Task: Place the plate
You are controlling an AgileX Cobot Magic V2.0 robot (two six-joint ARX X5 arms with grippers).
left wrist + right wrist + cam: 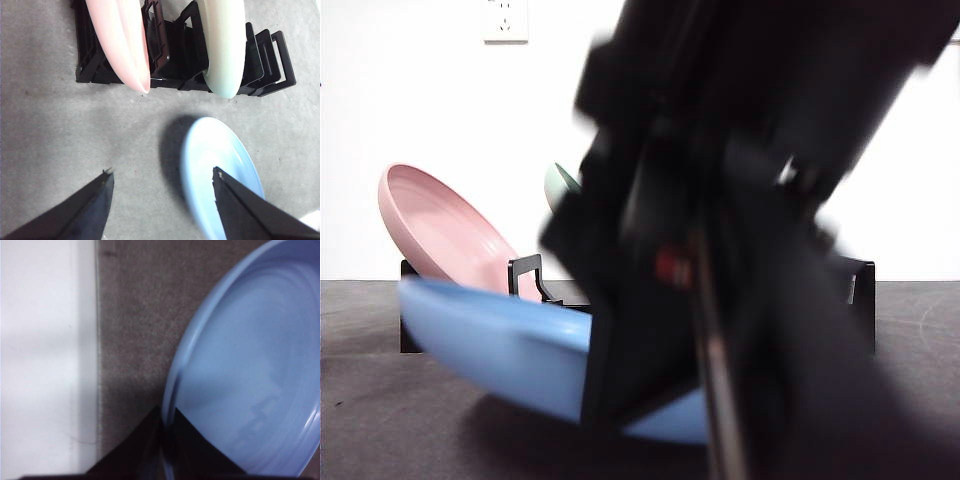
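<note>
Gripping the blue plate (250,365) by its rim, the right gripper (162,440) has its 2 jaws closed on the edge. That plate is tilted, its far side lifted off the grey table (60,130), just in front of the black rack (175,60). In the rack stand a pink plate (122,40) and a pale green plate (222,45). Well above the table, the left gripper (160,182) hangs with jaws spread wide, holding nothing.
</note>
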